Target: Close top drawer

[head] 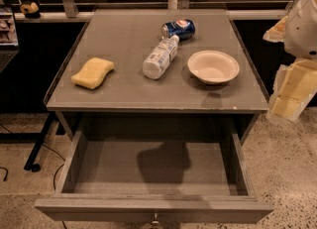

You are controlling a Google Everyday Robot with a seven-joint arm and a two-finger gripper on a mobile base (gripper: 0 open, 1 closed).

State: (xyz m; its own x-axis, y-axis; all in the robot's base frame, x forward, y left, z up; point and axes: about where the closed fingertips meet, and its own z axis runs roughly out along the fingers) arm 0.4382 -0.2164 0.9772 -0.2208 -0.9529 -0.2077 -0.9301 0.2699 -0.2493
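Note:
The top drawer (153, 209) of the grey table is pulled far out toward me. Its deep box is empty, with a shadow on its floor. The flat front panel runs along the bottom of the view, and its small round metal knob (155, 219) shows at the centre of the lower edge. My gripper (290, 94), white with pale yellow parts, hangs at the right edge of the view. It is beside the table's right side, above and to the right of the drawer, and touches nothing.
On the table top (124, 94) lie a yellow sponge (93, 72), a plastic bottle on its side (160, 57), a blue can on its side (178, 28) and a white bowl (213, 66). A dark stand leg and cables (34, 158) sit on the speckled floor at the left.

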